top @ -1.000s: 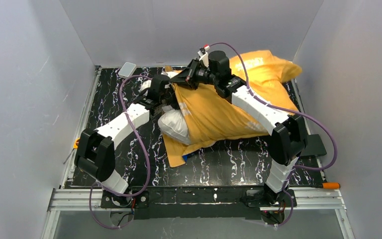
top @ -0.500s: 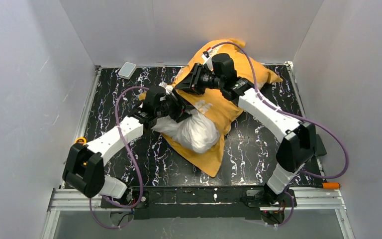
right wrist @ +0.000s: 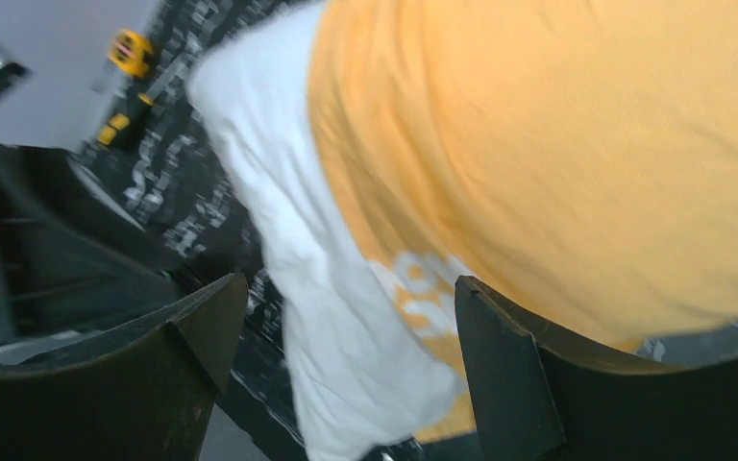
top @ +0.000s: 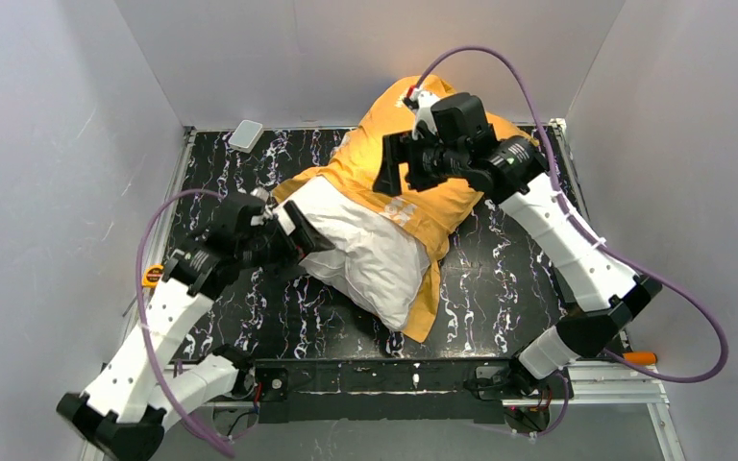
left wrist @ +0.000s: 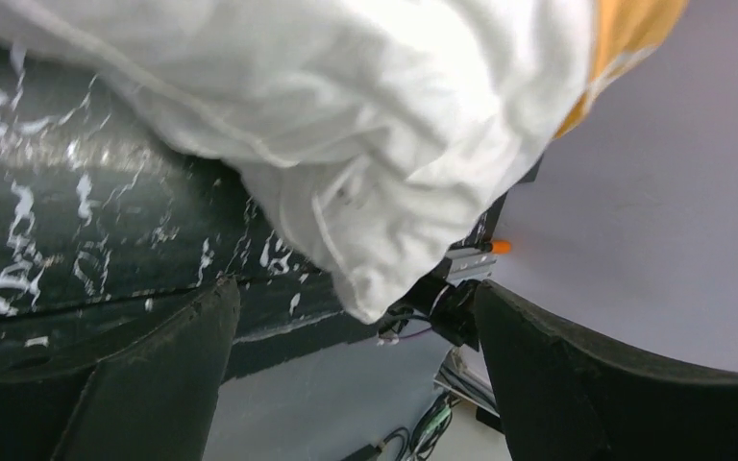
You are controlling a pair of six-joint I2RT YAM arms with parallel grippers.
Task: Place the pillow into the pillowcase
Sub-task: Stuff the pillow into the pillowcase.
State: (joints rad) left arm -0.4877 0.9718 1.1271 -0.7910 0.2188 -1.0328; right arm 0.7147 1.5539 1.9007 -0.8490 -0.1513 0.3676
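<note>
A: Location of pillow (top: 365, 252)?

B: Centre of the top view, on the tabletop (top: 500, 288). Far end inside the pillowcase (top: 442, 197), orange-yellow side out; near white half exposed, extending toward lower centre.

A: Hand states?

B: Left hand (top: 293, 235): at the pillow's left edge, fingers spread in the left wrist view, nothing pinched between them. Right hand (top: 392, 165): above the case in the upper centre, fingers also apart in the right wrist view, no cloth gripped.

A: Handling properties?

B: Pillow judged light, plump, compressible; prone to bulging and sagging under a point grip. Case thin, limp, likely to bunch or slide on the filling.

A: Recommended hold?

B: Case at the hem of its open mouth, near the printed patch. Pillow at a seamed corner or edge, not the soft middle.
</note>
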